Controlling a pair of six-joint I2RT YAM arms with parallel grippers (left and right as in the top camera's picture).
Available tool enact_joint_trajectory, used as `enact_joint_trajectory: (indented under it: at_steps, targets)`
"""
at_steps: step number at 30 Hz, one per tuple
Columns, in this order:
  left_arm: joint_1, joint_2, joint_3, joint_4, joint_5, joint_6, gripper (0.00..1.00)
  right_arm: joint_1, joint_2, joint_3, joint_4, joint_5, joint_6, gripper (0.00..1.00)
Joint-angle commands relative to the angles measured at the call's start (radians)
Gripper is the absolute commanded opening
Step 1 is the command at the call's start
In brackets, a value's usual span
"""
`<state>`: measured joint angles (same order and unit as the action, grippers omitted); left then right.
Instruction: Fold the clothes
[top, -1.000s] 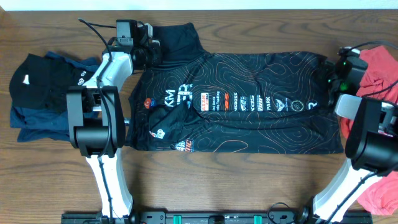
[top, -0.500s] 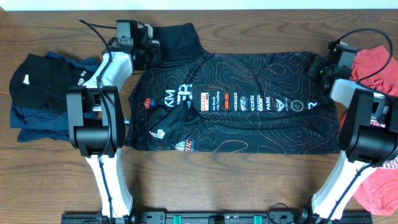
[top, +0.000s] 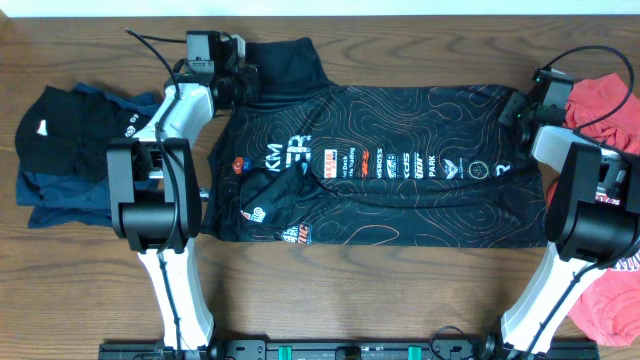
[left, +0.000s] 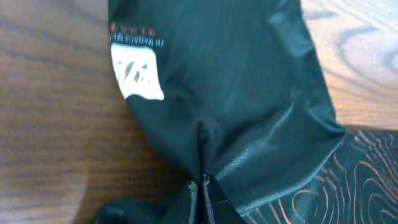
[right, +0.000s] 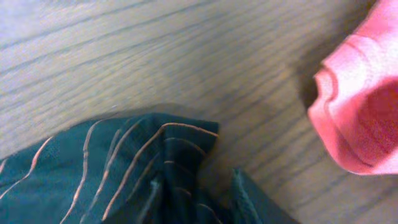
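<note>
One large black jersey with orange contour lines (top: 400, 205) lies flat on wooden desk (top: 350, 290); left pincer (left: 202, 186) clamped on its fabric; right pincer (top: 517, 108) at opposite edge, closure cannot tell.

Your table (top: 400, 290) is brown wood with a visible grain. Across its middle you have the black jersey (top: 420, 205) spread out flat. By the right edge lies the red T-shirt (top: 600, 100), near the jersey with bare wood between them. At your left sits a heap of black and navy clothes (top: 65, 160), apart from the jersey.
</note>
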<state>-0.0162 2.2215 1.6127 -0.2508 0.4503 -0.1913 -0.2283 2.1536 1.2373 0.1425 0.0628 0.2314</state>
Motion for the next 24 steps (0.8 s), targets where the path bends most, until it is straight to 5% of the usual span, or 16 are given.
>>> enact_joint_trajectory:
  at_steps: [1, 6, 12, 24]
  targets:
    - [-0.004, -0.016, 0.013, 0.023, 0.001, -0.008, 0.06, -0.007, 0.031, 0.012, 0.011, 0.030, 0.000, 0.44]
    - [-0.010, 0.007, 0.012, 0.071, -0.008, -0.003, 0.08, -0.008, 0.031, 0.017, 0.035, -0.021, -0.001, 0.46]
    - [-0.010, 0.045, 0.012, 0.099, -0.010, -0.010, 0.45, -0.008, 0.031, 0.075, -0.040, -0.093, 0.000, 0.47]
    - [-0.022, 0.110, 0.012, 0.182, -0.025, -0.019, 0.59, -0.008, 0.046, 0.098, -0.077, -0.090, 0.000, 0.51]
